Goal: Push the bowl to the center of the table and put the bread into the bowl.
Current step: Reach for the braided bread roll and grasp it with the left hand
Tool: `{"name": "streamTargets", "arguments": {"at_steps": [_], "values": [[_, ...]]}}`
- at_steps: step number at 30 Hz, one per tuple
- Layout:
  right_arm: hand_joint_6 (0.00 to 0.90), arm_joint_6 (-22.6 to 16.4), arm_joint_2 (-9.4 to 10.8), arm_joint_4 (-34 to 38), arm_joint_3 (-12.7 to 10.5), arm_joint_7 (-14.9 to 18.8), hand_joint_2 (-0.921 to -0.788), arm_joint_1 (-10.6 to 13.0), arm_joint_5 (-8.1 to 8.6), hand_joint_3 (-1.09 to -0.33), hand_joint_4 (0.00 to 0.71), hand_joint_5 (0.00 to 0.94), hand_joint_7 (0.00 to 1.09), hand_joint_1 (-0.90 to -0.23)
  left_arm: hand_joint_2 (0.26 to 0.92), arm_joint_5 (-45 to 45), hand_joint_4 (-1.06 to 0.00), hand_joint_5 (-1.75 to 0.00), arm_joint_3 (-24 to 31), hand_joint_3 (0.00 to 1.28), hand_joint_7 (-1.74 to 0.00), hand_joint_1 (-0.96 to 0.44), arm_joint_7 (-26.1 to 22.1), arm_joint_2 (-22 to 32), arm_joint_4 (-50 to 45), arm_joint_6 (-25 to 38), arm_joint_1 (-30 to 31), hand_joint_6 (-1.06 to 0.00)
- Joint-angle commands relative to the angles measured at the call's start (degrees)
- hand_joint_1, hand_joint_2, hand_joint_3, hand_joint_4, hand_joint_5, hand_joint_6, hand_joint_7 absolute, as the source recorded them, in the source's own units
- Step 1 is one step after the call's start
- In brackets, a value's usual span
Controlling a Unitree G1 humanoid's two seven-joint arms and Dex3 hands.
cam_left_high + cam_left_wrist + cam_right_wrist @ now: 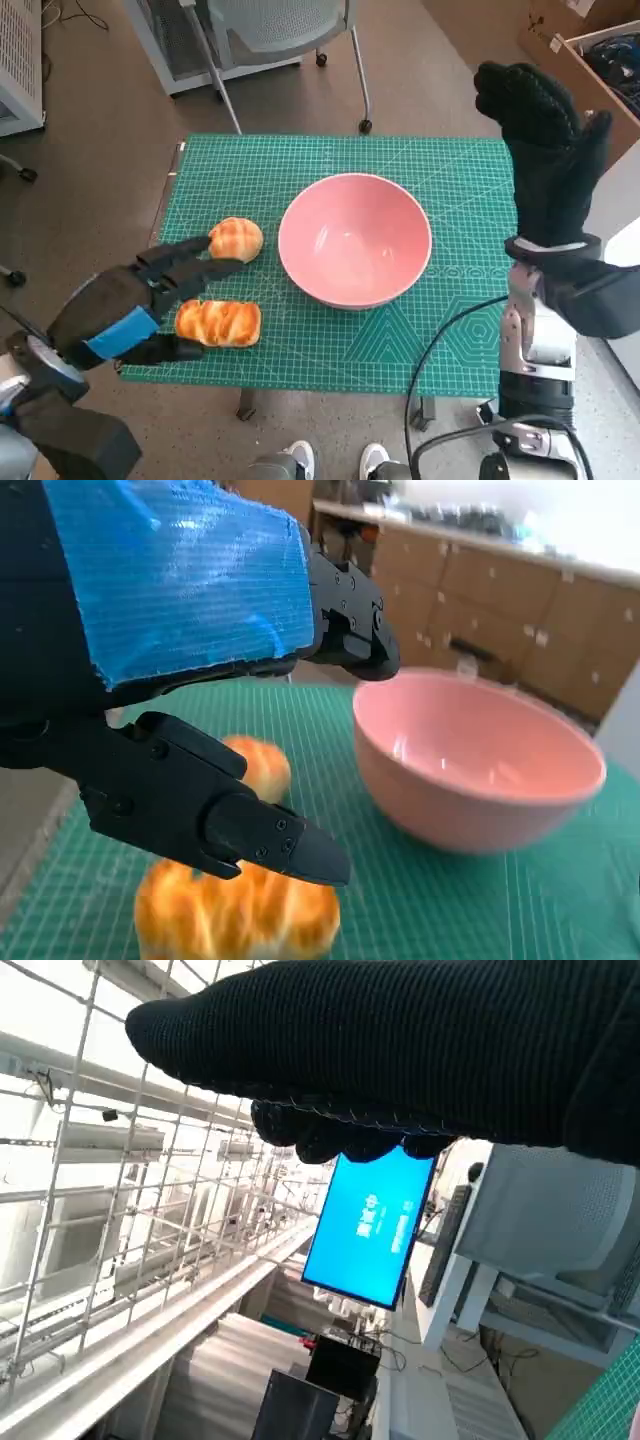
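Observation:
A pink bowl [355,240] [478,765] stands empty near the middle of the green mat [440,340]. Two golden bread pieces lie to its left: a round roll [236,239] [258,767] and a longer loaf [218,323] [236,917] nearer the front edge. My left hand [140,305] [170,680] hovers open over the loaf, one finger reaching beside the roll and the thumb at the loaf's near side; it holds nothing. My right hand [545,140] [400,1050] is raised high at the table's right side, fingers up, empty.
A chair [280,30] stands beyond the table's far edge. A cardboard box [590,60] sits at the far right. A black cable [450,340] loops over the mat's front right. A person's shoes [340,462] show below the table's front edge.

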Motion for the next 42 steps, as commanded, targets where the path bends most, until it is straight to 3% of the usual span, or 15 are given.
{"name": "streamTargets", "arguments": {"at_steps": [1, 14, 23, 28, 31, 33, 34, 35, 38, 42], "values": [[0.103, 0.7, 0.0, 1.1, 0.2, 0.4, -0.921, 0.8, 0.68, -0.721, 0.248, 0.010, 0.45, -0.626, 0.822, 2.7, -0.36, 0.00, -3.4, 0.00, -0.17, -0.54, 0.6, -0.9, 2.8, -0.9, 0.2, -0.39], [0.105, 0.9, -0.5, 1.1, 0.4, 1.0, -0.921, 0.9, 1.03, -0.721, 0.247, 0.007, 0.45, -0.630, 0.815, 10.6, -0.34, 0.00, -8.8, 0.00, -0.08, -0.52, 5.7, -1.9, 12.1, -2.8, -1.7, -0.42], [0.106, 0.9, -0.5, 1.0, 0.2, 1.3, -0.921, 0.8, 1.17, -0.721, 0.249, 0.006, 0.45, -0.625, 0.781, 10.8, -0.37, -0.01, -11.1, 0.00, -0.06, -0.37, 5.8, -3.0, 15.7, -1.2, -3.1, -0.48], [0.106, 0.8, -0.3, 0.9, 0.4, 1.3, -0.921, 0.9, 1.05, -0.721, 0.250, 0.006, 0.45, -0.623, 0.779, 12.3, -0.45, -0.03, -12.2, 0.00, -0.07, -0.22, 6.9, -3.4, 17.5, -0.8, -3.7, -0.55], [0.107, 0.7, -0.3, 0.8, 0.5, 1.3, -0.921, 1.0, 1.03, -0.720, 0.251, 0.006, 0.45, -0.622, 0.824, 13.2, -0.62, -0.05, -12.8, 0.01, -0.08, -0.08, 7.5, -3.3, 18.3, -0.4, -4.0, -0.69], [0.107, 0.6, -0.2, 0.6, 0.5, 1.3, -0.921, 1.2, 1.03, -0.720, 0.251, 0.006, 0.45, -0.622, 0.832, 13.4, -0.65, -0.05, -12.7, 0.01, -0.08, -0.06, 7.8, -2.8, 18.2, -0.8, -3.8, -0.71], [0.108, 0.5, -0.1, 0.5, 0.6, 1.3, -0.921, 1.3, 1.01, -0.717, 0.251, 0.006, 0.45, -0.622, 0.864, 13.4, -0.71, -0.27, -12.5, 0.02, -0.46, -0.10, 7.9, -2.5, 18.1, -1.0, -3.7, -0.71], [0.108, 0.5, -0.1, 0.5, 0.6, 1.3, -0.921, 1.4, 0.98, -0.715, 0.251, 0.005, 0.45, -0.622, 0.892, 13.4, -0.70, -0.68, -12.5, 0.03, -0.80, -0.05, 8.0, -2.3, 18.0, -1.2, -3.6, -0.69], [0.108, 0.5, 0.0, 0.2, 0.7, 1.2, -0.921, 1.5, 0.94, -0.714, 0.251, 0.005, 0.45, -0.621, 0.911, 12.2, -0.69, -1.00, -11.5, 0.04, -1.01, -0.01, 7.4, -1.2, 16.4, -1.6, -3.2, -0.70], [0.108, 0.6, 0.0, 0.0, 0.7, 1.4, -0.921, 1.8, 1.25, -0.714, 0.251, 0.004, 0.44, -0.623, 0.918, 9.3, -0.68, -1.15, -9.3, 0.03, -1.02, 0.00, 5.3, 0.8, 13.0, -2.2, -3.2, -0.73]]}}
